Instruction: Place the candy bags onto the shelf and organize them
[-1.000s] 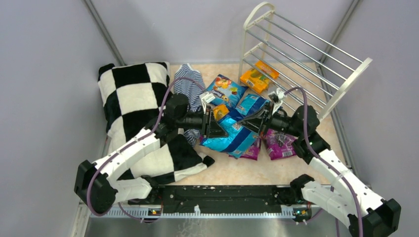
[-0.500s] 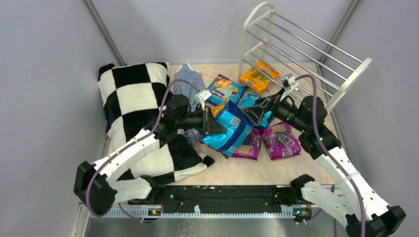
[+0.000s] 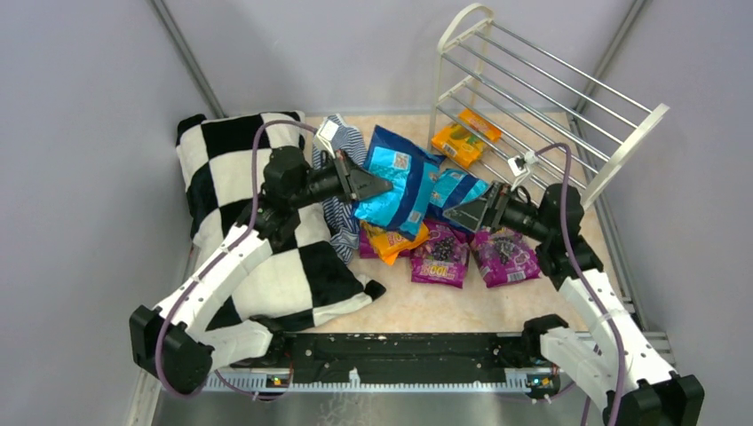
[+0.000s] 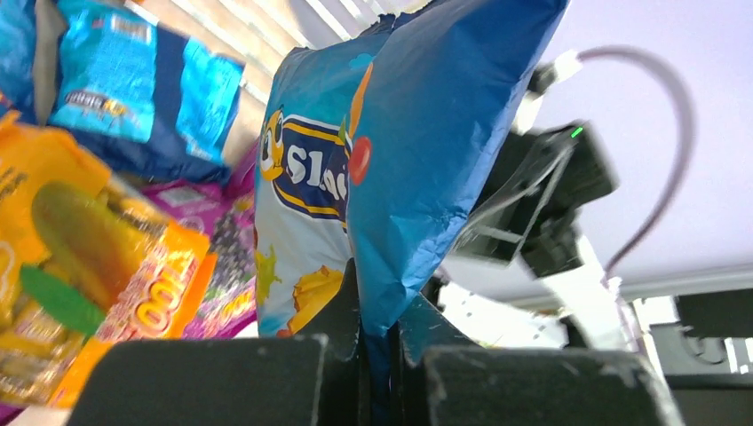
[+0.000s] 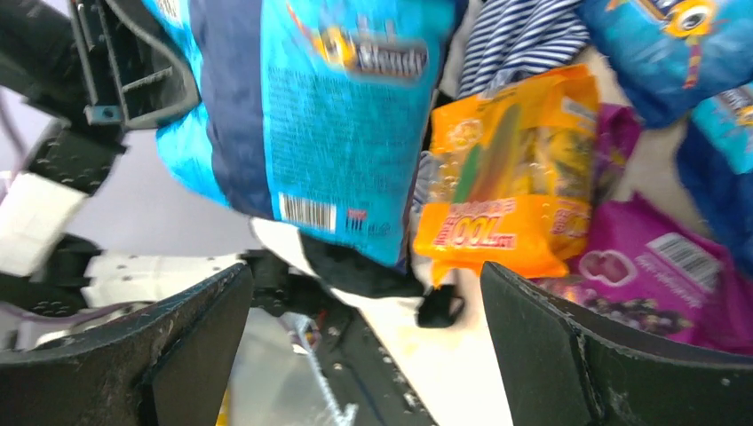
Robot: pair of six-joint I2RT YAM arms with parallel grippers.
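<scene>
Left gripper [image 3: 362,183] is clamped tight on the left edge of a blue candy bag [image 3: 398,185], with the jaws together on the plastic. The left wrist view shows the bag pinched between both fingers and standing up from them. The bag is lifted off the desk [image 3: 426,306] and hangs over the pile, well short of the shelf [image 3: 542,102]. Right gripper [image 3: 468,213] is wide apart and holds nothing. It points left toward the held bag, just beside its lower right corner, over a teal bag [image 3: 455,189]. I can't tell whether it touches either. The shelf stands at the back right, tilted. Two orange bags [image 3: 458,142] are on its lowest tier and the upper tiers are bare rods. Loose on the desk under and in front of the held bag are one orange bag [image 3: 397,242] and three purple bags [image 3: 441,258], one of them mostly under the orange bag and the rightmost one near the right arm's wrist. A checkered pillow [image 3: 233,177] is at the left under the left arm. A striped cloth [image 3: 341,169] lies between the pillow and the bags, partly hidden by the left gripper.
</scene>
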